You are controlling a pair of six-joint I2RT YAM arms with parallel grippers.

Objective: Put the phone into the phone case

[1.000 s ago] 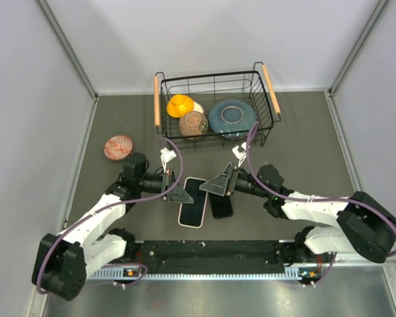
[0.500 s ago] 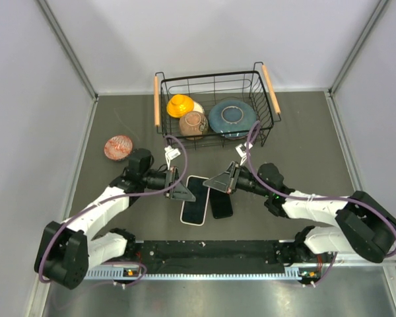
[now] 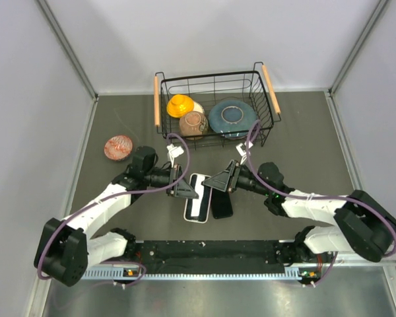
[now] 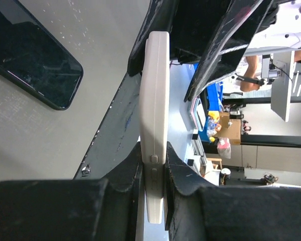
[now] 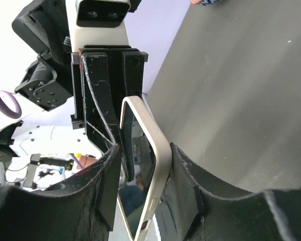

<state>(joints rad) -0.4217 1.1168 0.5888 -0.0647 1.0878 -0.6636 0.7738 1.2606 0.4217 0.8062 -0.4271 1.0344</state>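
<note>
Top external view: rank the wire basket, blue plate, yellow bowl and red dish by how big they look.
Largest to smallest:
wire basket
blue plate
yellow bowl and red dish, which look about alike, so I won't rank them.

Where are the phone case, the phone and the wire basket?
phone case [image 4: 155, 100], left wrist view, its pale side edge.
phone [image 4: 35, 55], left wrist view, its dark screen.
wire basket [image 3: 271, 89], top view, its right wooden handle.
</note>
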